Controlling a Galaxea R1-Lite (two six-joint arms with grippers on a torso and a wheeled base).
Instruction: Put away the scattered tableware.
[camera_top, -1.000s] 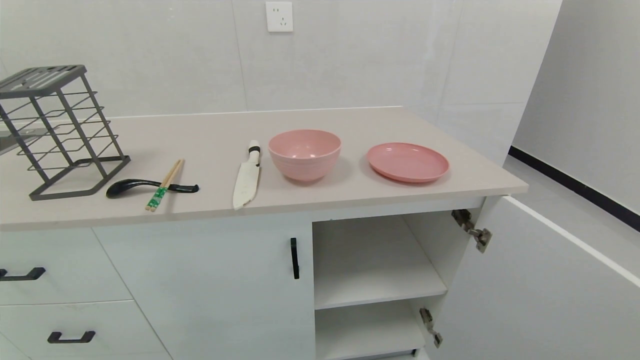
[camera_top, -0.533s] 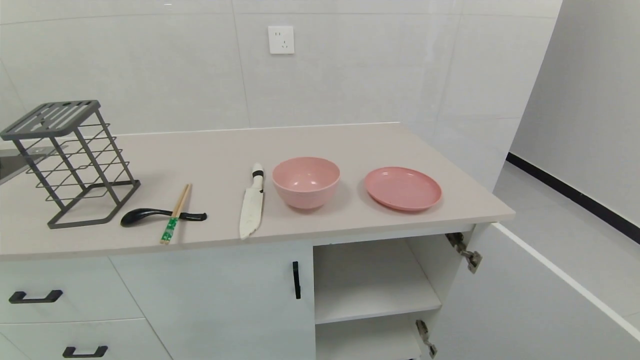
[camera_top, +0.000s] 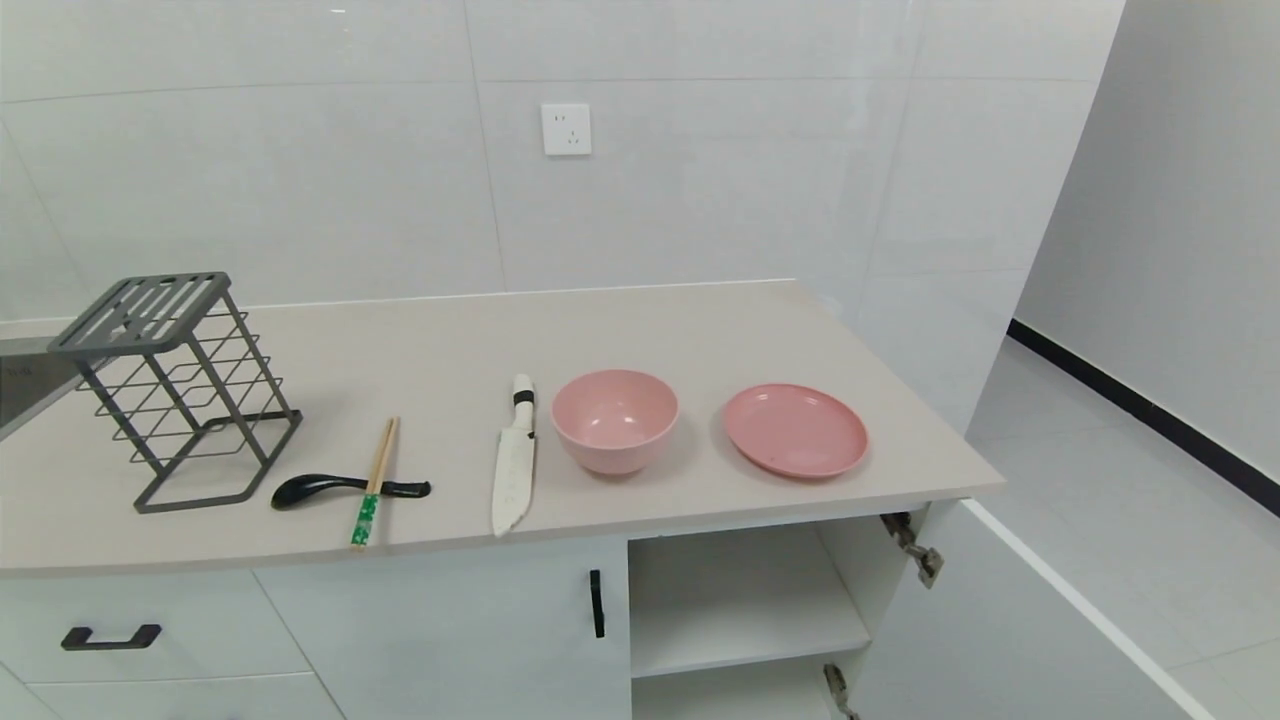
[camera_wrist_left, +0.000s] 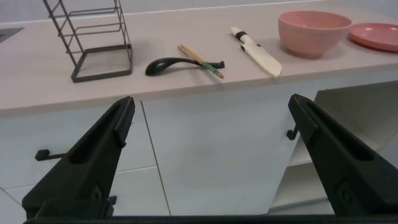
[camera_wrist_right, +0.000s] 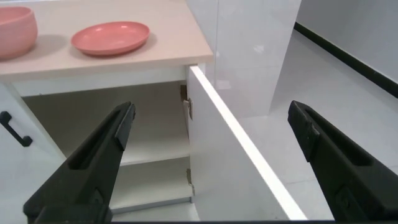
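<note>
On the beige countertop (camera_top: 430, 350) lie a pink bowl (camera_top: 614, 420), a pink plate (camera_top: 796, 430), a white knife (camera_top: 515, 468), wooden chopsticks (camera_top: 374, 482) and a black spoon (camera_top: 340, 489) under them. My left gripper (camera_wrist_left: 211, 155) is open, low in front of the cabinet, facing the spoon (camera_wrist_left: 174, 64), chopsticks (camera_wrist_left: 200, 61), knife (camera_wrist_left: 256, 51) and bowl (camera_wrist_left: 314, 32). My right gripper (camera_wrist_right: 208, 155) is open before the open cabinet, below the plate (camera_wrist_right: 111, 37). Neither holds anything.
A grey wire rack (camera_top: 180, 385) stands at the counter's left. The right cabinet door (camera_top: 1010, 620) hangs open, showing a bare white shelf (camera_top: 740, 610). Drawers with black handles (camera_top: 110, 636) sit under the left side. Open floor lies to the right.
The head camera has tilted upward, so the whole scene sits lower in the picture. The tableware on the counter has not moved.
</note>
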